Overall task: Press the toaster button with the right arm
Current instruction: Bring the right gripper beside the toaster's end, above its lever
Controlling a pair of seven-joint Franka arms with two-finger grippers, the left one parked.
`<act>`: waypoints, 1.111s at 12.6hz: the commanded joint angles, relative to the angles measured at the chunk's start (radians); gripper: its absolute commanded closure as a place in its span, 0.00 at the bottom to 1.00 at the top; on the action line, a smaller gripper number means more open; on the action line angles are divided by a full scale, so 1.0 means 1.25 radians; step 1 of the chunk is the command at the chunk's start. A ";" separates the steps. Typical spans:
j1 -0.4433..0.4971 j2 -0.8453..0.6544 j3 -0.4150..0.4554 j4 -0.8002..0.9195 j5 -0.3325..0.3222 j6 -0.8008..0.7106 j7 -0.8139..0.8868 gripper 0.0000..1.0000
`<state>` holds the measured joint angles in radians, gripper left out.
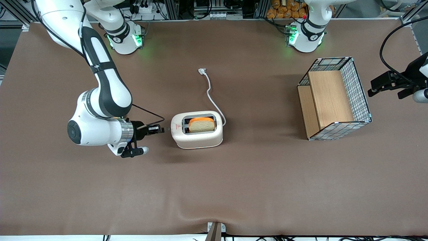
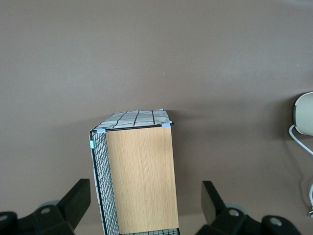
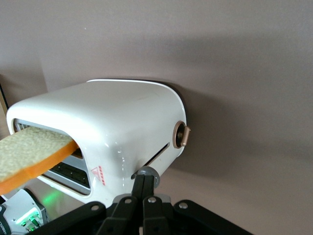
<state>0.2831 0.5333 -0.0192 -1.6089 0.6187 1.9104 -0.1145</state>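
Surface: a wide brown cloth-covered surface point(image 1: 234, 187), with metal framing and cabling along its edge farthest from the front camera.

Item 1: small white rounded two-slot toaster point(image 1: 197, 129) with a grey slot frame, standing near the middle of the surface, a slice of bread with an orange crust point(image 1: 201, 124) upright in one slot. Its white cord point(image 1: 210, 93) trails across the cloth to a loose plug.

Item 2: small round toaster button point(image 3: 182, 134), a knob projecting from the toaster's short end, the end that faces your working arm.

Item 3: wire-mesh basket with wooden panels point(image 1: 334, 97), lying toward the parked arm's end of the surface, well apart from the toaster.

Your arm: the large white jointed right arm point(image 1: 100, 100) bends low over the cloth, wrist tilted steeply downward and pointing at the toaster's short end. Its small black gripper point(image 1: 159, 129) sits just beside that end; its fingers point(image 3: 143, 188) are closed together, holding nothing, their tip at the slot above the button.
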 commanded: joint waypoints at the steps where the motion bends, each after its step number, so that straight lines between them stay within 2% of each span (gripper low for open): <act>1: 0.003 -0.003 -0.003 -0.021 0.025 0.017 -0.024 1.00; 14: 0.014 0.005 -0.003 -0.024 0.036 0.019 -0.021 1.00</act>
<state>0.2918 0.5370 -0.0189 -1.6292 0.6318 1.9125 -0.1146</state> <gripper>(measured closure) 0.991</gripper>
